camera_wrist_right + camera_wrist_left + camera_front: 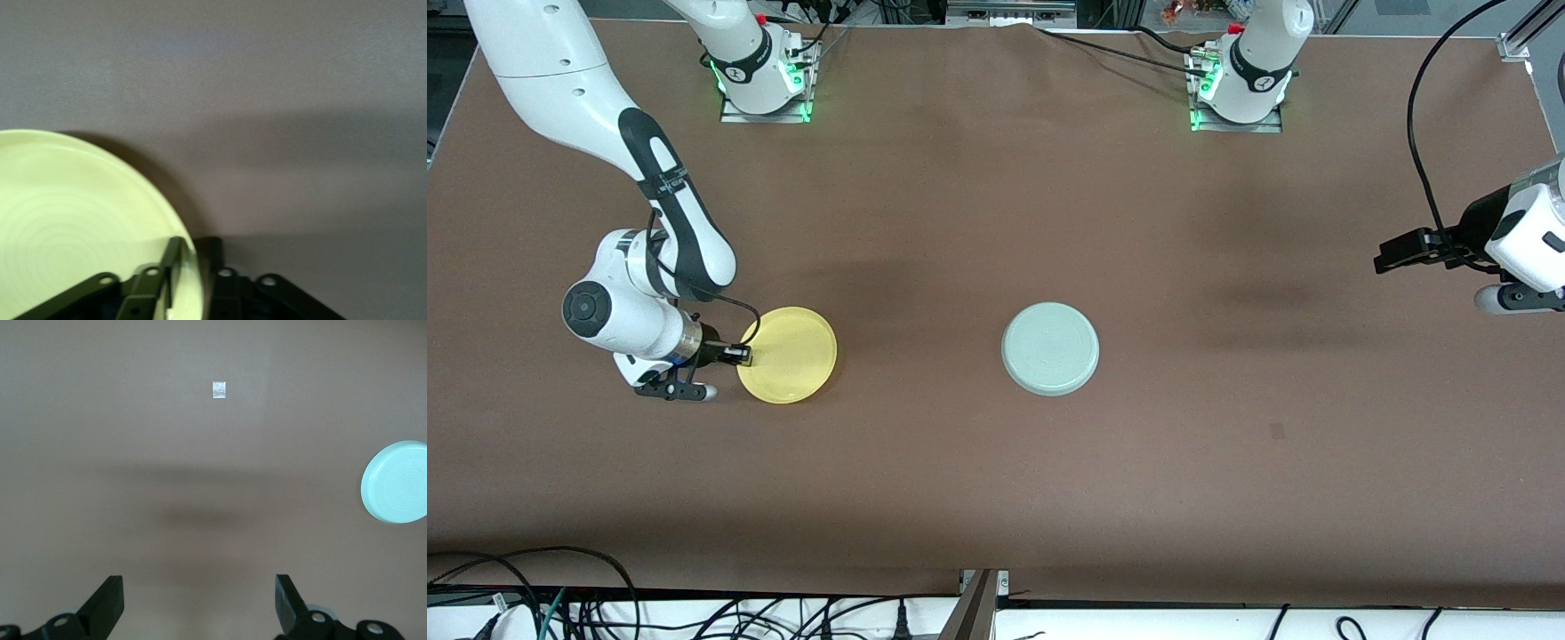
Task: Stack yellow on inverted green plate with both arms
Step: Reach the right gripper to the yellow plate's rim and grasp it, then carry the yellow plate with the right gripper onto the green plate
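The pale mint-green round plastic plate (1050,348) already lies inverted on the brown table (996,498), base ring up. Stacking is judged not yet done. The bright yellow round plastic plate (787,354), well apart toward the right arm's end, is straddled at its rim by the closing right gripper (735,354). The left gripper (199,600) waits, jaws wide.

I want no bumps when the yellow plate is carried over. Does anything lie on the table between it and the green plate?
Nothing visible does. The right gripper is closing around the yellow plate's rim, and only bare brown table separates it from the upside-down green plate. The left gripper waits open at its own end.
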Tool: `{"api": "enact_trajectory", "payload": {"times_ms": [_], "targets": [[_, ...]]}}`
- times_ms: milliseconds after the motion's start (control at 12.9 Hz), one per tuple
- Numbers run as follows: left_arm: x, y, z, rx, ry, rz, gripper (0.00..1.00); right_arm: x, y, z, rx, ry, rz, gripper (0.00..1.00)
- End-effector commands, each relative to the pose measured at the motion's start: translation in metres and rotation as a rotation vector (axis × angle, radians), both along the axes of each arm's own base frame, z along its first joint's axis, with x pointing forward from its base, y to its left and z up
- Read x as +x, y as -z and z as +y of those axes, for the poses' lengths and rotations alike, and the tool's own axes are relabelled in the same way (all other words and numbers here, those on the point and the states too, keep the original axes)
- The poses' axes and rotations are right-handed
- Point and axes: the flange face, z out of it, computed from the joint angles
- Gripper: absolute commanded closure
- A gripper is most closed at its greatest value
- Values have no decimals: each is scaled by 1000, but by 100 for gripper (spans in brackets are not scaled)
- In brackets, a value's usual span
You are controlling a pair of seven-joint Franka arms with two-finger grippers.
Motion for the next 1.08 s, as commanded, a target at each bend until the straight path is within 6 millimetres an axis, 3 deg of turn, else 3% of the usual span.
{"api": "enact_trajectory", "payload": {"times_ms": [0, 154, 309, 386, 695, 850, 1004], "targets": [[7, -6, -1, -11, 12, -8, 0, -2, -10, 2, 13, 13, -12, 100], [7, -6, -2, -10, 13, -8, 0, 6, -34, 12, 25, -11, -22, 100], [7, -5, 4, -10, 6, -6, 0, 14, -64, 39, 53, -56, -9, 100], [7, -4, 6, -11, 4, -5, 0, 19, -79, 64, 81, -78, -9, 100], [8, -2, 7, -11, 1, -2, 0, 17, -119, 190, 194, 60, 14, 100], [8, -2, 7, -11, 1, -2, 0, 4, -110, 259, 211, 81, 23, 100], [8, -2, 6, -11, 3, -2, 0, -23, -96, 344, 233, 100, 3, 100]]}}
